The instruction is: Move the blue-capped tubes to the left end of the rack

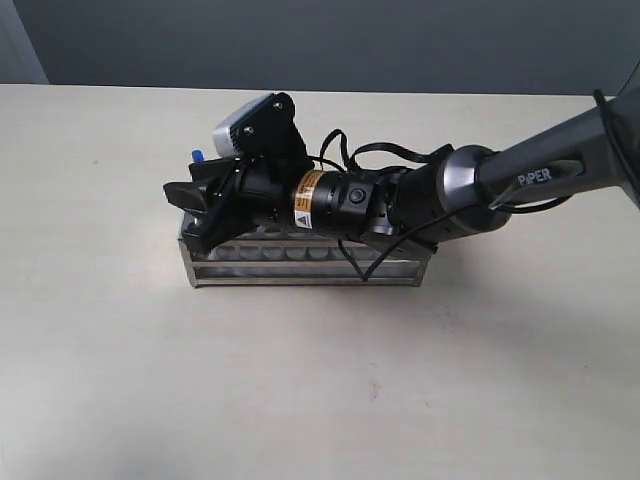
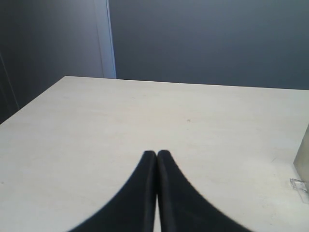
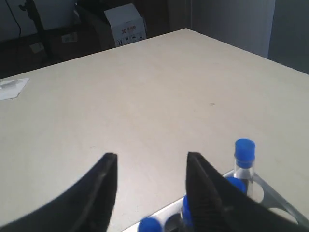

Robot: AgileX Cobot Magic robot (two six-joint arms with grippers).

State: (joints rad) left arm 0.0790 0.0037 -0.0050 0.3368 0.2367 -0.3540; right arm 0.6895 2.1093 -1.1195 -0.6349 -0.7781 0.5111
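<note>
Right end effector [image 3: 152, 155]: released; its two fingers stand apart with bench, a blue cap and part of the rack's edge showing between them, nothing grasped.
Left end effector [image 2: 157, 153]: clenched, tips pressed together, holding nothing, over open bench.
The rack [image 1: 300, 268]: on the bench, long axis running 9 to 3 o'clock in the exterior view.
The blue-capped tubes [image 3: 245, 147]: upright in the rack's holes, clustered at its 9 o'clock end; the right wrist view shows several blue caps just beside and below one finger.
Key relation: the right arm enters from 3 o'clock and hangs over the 9 o'clock end; the tubes sit beneath it, long axes vertical.
Nearer arm: right.
Judgement: the tubes look gathered at the left end already; whether any remains elsewhere is hidden by the arm.
</note>
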